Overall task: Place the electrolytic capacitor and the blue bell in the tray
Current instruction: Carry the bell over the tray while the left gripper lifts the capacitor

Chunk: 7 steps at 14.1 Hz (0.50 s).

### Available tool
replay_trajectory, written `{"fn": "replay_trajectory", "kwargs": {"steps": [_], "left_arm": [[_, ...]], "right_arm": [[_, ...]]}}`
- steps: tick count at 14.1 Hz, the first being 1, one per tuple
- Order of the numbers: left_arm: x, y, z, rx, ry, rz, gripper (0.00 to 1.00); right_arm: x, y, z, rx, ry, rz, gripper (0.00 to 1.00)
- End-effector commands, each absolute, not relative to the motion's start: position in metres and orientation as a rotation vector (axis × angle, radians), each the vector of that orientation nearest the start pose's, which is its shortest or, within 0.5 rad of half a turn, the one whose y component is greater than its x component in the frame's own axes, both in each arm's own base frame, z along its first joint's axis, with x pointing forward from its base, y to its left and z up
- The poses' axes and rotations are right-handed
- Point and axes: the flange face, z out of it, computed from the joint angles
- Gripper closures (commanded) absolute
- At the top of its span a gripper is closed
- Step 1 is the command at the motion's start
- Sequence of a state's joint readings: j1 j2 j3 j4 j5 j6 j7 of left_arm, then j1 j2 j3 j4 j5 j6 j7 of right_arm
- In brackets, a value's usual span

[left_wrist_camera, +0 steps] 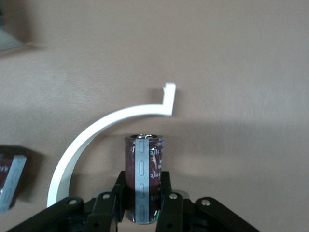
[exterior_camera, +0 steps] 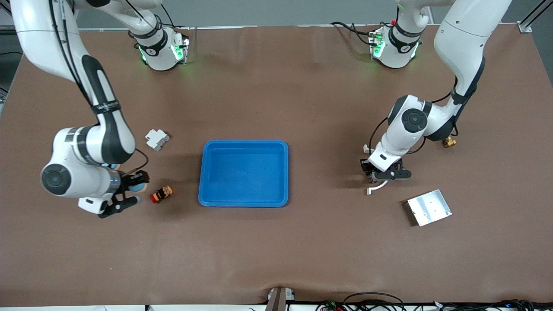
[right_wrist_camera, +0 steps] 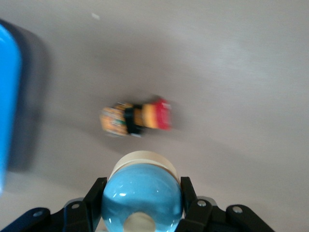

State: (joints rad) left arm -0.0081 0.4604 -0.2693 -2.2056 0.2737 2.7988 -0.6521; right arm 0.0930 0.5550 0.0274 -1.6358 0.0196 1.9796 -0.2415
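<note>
While my left gripper (left_wrist_camera: 143, 205) pinches the rigid electrolytic capacitor (left_wrist_camera: 143, 181) low on its slick sleeve and my right gripper (right_wrist_camera: 141, 205) clamps the smooth, rounded blue bell (right_wrist_camera: 141, 193), I judge both light but slip-prone, the tray (exterior_camera: 244, 201) lying between them.

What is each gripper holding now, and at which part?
Left gripper: electrolytic capacitor, gripped on the sides of its lower body. Right gripper: blue bell, gripped across its dome.
</note>
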Motion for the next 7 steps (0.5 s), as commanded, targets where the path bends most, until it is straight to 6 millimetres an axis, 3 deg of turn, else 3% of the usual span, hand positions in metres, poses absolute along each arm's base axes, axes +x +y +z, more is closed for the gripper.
{"fn": "replay_trajectory", "kwargs": {"steps": [1, 4, 6, 7], "left_arm": [[0.551, -0.174, 0.207, -3.161, -0.675, -0.265, 1.0], [0.558, -0.175, 0.216, -3.127, -0.833, -0.265, 1.0], [0.564, -0.171, 0.229, -3.117, -0.89, -0.299, 1.0], [0.569, -0.164, 0.239, -3.102, -0.921, -0.314, 1.0]], "right_arm": [[0.637, 0.165, 0.28, -3.084, -0.344, 0.338, 0.96], [0.613, 0.248, 0.278, -3.127, -0.187, 0.317, 0.97], [0.596, 0.286, 0.273, -3.149, -0.127, 0.31, 0.96], [0.587, 0.304, 0.262, -3.161, -0.07, 0.311, 0.96]]}}
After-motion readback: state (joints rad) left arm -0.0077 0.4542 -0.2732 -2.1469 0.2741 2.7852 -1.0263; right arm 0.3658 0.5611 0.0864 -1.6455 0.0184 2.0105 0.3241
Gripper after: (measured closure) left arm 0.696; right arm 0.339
